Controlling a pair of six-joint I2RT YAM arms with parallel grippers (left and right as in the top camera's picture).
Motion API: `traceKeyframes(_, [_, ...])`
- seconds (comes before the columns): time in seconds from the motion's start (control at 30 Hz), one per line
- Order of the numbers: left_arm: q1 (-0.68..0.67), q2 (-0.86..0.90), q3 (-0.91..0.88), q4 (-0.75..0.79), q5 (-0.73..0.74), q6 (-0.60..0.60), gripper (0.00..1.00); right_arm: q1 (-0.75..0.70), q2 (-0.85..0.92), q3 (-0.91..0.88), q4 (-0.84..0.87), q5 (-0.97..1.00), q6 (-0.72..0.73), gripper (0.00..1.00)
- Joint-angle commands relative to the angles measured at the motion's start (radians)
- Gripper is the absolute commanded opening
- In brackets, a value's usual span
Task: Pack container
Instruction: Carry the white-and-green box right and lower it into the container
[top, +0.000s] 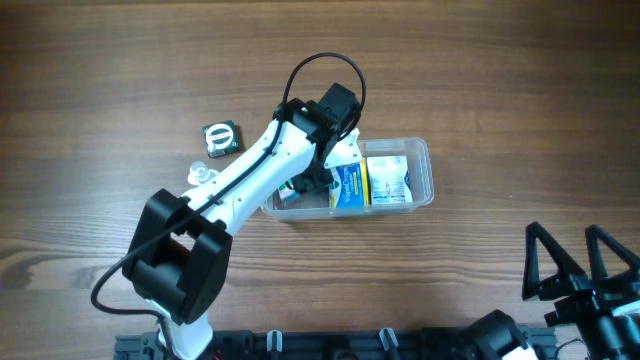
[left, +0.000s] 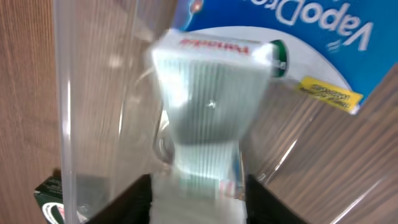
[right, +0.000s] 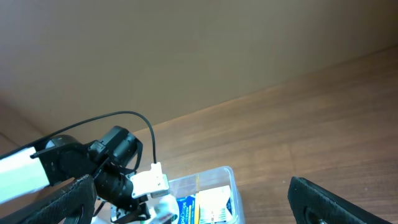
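The wooden table (top: 120, 70) carried the whole job, and the left arm (top: 250, 170) reached across it from the near edge to the container (top: 425, 172), which lay just right of centre with its long side running left to right. Packing looked partly done. A blue box (top: 347, 187) marked VapoDrops and a white and yellow box (top: 388, 180) already sat side by side in the tub's middle and right end, while its left end was taken up by the wrist working there. The left gripper (left: 198, 196) was inside the clear wall, and its dark fingers were opening at a white ridged tube (left: 208, 106) with a green cap, close beside the blue box. Whether the tube touched the floor of the tub could not be told. By this judgement the tube was just being let go. Two things remained outside, to the left: a small dark green box (top: 221, 137) and, nearer the arm, a small clear object (top: 200, 173). The arm's own forearm passed just beside that clear piece, which might hamper a later reach. The right gripper (top: 565, 240) sat well apart at the near right corner, fingers spread wide and holding nothing.
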Motion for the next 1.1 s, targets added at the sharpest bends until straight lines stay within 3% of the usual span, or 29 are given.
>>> traceKeyframes(0.0, [0.006,0.009,-0.005,-0.002,0.020,0.013,0.56,0.002,-0.004,-0.001,0.002,0.020,-0.010,1.00])
traceKeyframes(0.17, [0.005,0.009,-0.005,-0.008,0.039,-0.002,0.59,0.002,-0.004,-0.001,0.002,0.020,-0.010,1.00])
traceKeyframes(0.23, [0.003,0.009,-0.005,-0.036,0.099,-0.002,0.54,0.002,-0.004,-0.001,0.002,0.020,-0.010,1.00])
traceKeyframes(0.27, [0.003,0.009,-0.005,-0.047,0.123,-0.011,0.34,0.002,-0.004,-0.001,0.002,0.020,-0.010,1.00])
traceKeyframes(0.37, [0.008,0.009,-0.005,-0.019,0.126,-0.205,0.04,0.002,-0.004,-0.001,0.002,0.020,-0.010,1.00])
traceKeyframes(0.47, [0.011,0.009,-0.005,0.037,0.126,-0.438,0.04,0.002,-0.004,-0.001,0.002,0.020,-0.011,1.00])
traceKeyframes(0.53, [0.010,0.009,-0.005,0.074,0.155,-0.512,0.04,0.002,-0.004,-0.001,0.002,0.019,-0.010,1.00])
traceKeyframes(0.63, [0.010,0.015,-0.007,0.106,0.226,-0.526,0.04,0.002,-0.004,-0.001,0.002,0.020,-0.010,1.00])
traceKeyframes(0.8, [0.010,0.033,-0.093,0.192,0.227,-0.554,0.04,0.002,-0.004,-0.001,0.002,0.020,-0.010,1.00])
traceKeyframes(1.07, [0.010,0.050,-0.188,0.195,0.226,-0.572,0.04,0.002,-0.004,-0.001,0.002,0.019,-0.011,1.00])
